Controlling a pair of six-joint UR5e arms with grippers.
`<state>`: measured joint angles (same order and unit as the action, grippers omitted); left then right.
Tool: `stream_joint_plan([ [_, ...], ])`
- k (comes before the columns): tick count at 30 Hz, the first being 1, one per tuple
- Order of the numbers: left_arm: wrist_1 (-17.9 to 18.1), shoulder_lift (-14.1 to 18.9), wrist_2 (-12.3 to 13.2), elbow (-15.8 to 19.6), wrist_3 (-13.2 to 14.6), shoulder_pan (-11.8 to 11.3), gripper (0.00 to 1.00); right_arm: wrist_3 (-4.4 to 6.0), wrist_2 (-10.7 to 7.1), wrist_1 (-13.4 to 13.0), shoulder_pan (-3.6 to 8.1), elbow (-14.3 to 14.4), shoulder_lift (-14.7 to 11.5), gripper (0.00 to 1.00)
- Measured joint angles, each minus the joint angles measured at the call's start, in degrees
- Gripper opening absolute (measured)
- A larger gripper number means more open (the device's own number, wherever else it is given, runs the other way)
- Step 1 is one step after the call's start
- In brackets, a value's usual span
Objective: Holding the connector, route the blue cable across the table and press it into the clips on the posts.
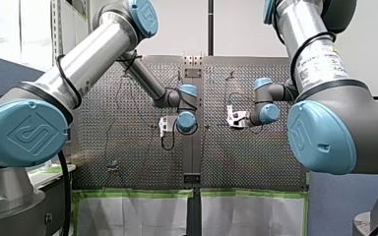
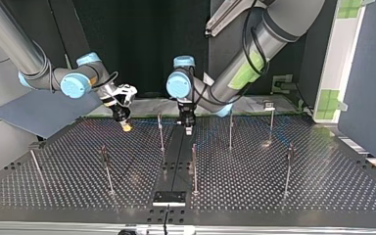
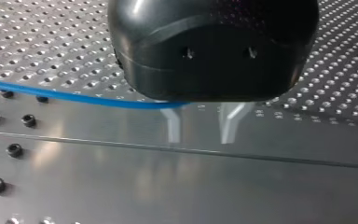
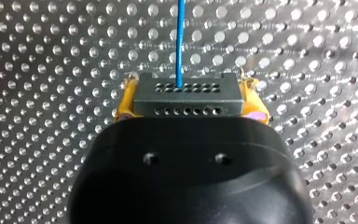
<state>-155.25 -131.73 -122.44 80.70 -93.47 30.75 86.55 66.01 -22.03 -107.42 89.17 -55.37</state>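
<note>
At the far end of the table (image 2: 323, 186) in the top view, both arms hang low over the perforated plate. Taking the table's middle as the clock centre, the right arm's jaws sit at about 10 o'clock. The left arm's jaws are at roughly 12 o'clock, right over the smooth centre strip (image 2: 174, 161). Thin upright posts (image 2: 194, 169) are dotted around from 9 o'clock through 3 o'clock, and neither arm is touching one.

The right wrist view is the clear one. The right arm's jaws are clamped on the connector (image 4: 186, 95), a dark grey block with two rows of small holes, with the yellow pads (image 4: 127, 100) squeezed against both its sides. The blue cable (image 4: 181, 37) comes out of the middle of the connector's face and runs straight ahead of the jaws, over the plate.

In the left wrist view the left arm's jaws are partly open — the two metal fingers (image 3: 171, 127) stand apart with nothing between them, just above the smooth strip. The blue cable (image 3: 74, 97) hangs above the table here, running out to one side from under the black body, along the line where the holes meet the strip — not between the fingers.
</note>
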Motion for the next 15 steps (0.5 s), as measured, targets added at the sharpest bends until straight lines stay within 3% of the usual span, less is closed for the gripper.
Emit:
stream_joint_plan([
  [6,-0.05,-0.21,-2.54,1.60,-0.71,1.25,0.00,0.03,1.18,0.21,0.14,0.03,0.01,0.00],
  [15,2.72,-0.22,-2.33,2.92,-1.14,3.59,0.00,0.01,1.89,0.30,0.11,0.17,0.02,0.00],
])
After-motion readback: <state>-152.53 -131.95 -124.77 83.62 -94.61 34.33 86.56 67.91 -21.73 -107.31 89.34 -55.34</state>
